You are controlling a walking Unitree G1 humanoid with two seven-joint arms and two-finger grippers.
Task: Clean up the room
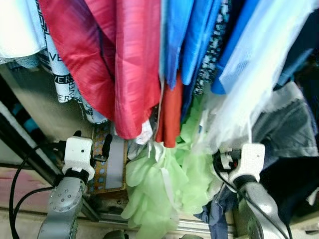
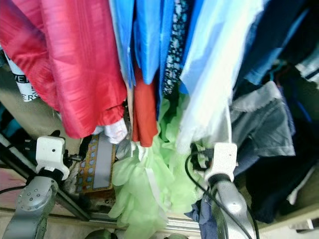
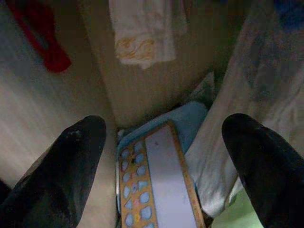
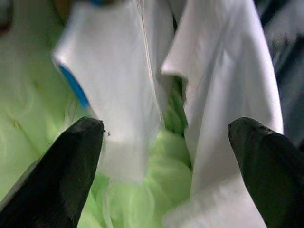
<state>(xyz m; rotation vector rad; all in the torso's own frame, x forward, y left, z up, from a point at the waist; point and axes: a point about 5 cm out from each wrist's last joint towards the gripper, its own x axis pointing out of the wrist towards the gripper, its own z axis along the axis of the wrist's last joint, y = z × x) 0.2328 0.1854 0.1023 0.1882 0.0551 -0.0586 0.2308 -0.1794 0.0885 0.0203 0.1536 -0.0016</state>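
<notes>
I face an open wardrobe full of hanging clothes. A red garment point(image 1: 124, 64), blue ones point(image 1: 189, 35) and a pale sheer one point(image 1: 259, 74) hang side by side, with a light green ruffled garment point(image 1: 164, 184) below them. My left gripper point(image 1: 92, 142) is open and empty, low at the left. It points at an orange-framed board point(image 3: 156, 180) that stands on the wardrobe floor. My right gripper point(image 4: 166, 126) is open too, its fingers reaching into the white fabric point(image 4: 128, 85) and the green fabric without holding either.
A grey denim piece point(image 1: 289, 124) and dark clothes hang at the right. The wardrobe's beige side wall point(image 1: 40, 99) is at the left, and its sliding-door rail point(image 1: 99, 214) runs along the bottom. Black cables point(image 1: 17, 184) trail from my left arm.
</notes>
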